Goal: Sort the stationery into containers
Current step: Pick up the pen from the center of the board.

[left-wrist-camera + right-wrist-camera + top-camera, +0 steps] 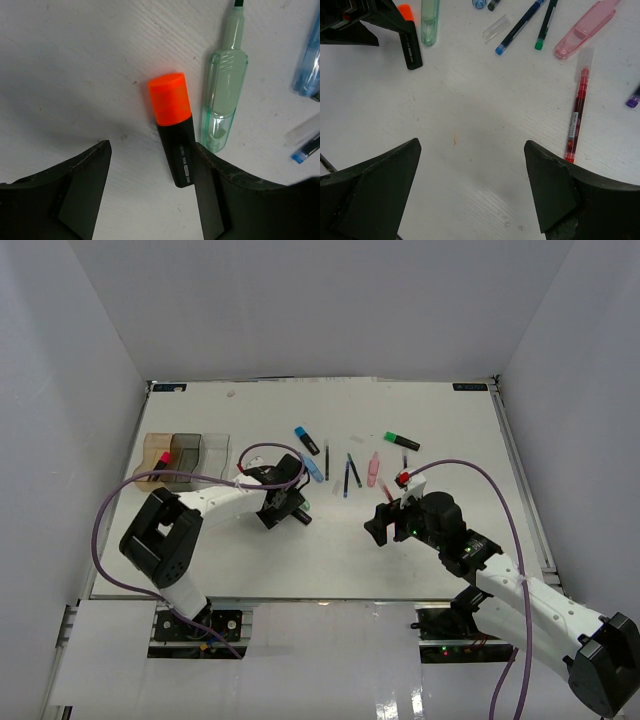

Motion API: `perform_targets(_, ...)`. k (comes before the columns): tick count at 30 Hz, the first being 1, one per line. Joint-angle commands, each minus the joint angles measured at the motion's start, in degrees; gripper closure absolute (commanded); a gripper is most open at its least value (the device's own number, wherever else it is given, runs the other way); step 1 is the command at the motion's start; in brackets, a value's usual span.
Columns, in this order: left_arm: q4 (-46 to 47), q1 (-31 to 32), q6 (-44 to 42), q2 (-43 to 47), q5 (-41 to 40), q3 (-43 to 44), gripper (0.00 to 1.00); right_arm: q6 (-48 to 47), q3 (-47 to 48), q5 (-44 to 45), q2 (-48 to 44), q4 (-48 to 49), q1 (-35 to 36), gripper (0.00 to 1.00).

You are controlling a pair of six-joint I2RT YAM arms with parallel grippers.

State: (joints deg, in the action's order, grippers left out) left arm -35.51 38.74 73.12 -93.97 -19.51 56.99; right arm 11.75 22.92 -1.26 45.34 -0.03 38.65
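An orange-capped black highlighter (pixel 172 127) lies flat on the white table between the fingers of my left gripper (pixel 152 150). Its body touches the right finger, and a wide gap separates it from the left one, so the jaws stand open. A pale green tapered piece (pixel 222 95) lies just beside it. In the top view my left gripper (pixel 288 502) partly hides the highlighter. My right gripper (pixel 472 145) is open above bare table, with a red pen (pixel 576 120) just off its right finger. The three joined containers (pixel 185 455) stand at the far left, a pink-capped highlighter (pixel 163 458) in the amber one.
Loose stationery is spread across the middle: a blue-capped highlighter (pixel 306 440), a green-capped one (pixel 402 441), a pink tapered piece (pixel 373 469), a blue tapered piece (pixel 313 468) and thin pens (pixel 350 475). The two grippers are a few hand's widths apart.
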Motion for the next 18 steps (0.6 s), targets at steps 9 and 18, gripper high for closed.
perform_targets(9, 0.0, 0.0, 2.1, -3.4, -3.3, 2.4, 0.29, -0.6, -0.9, 1.0, -1.2, 1.9, 0.3, 0.1)
perform_targets(18, 0.5, 0.0, 1.8, -5.3, -3.3, 3.9, 0.38, -0.6, -1.2, 1.0, -1.1, 2.2, 0.2, 0.1)
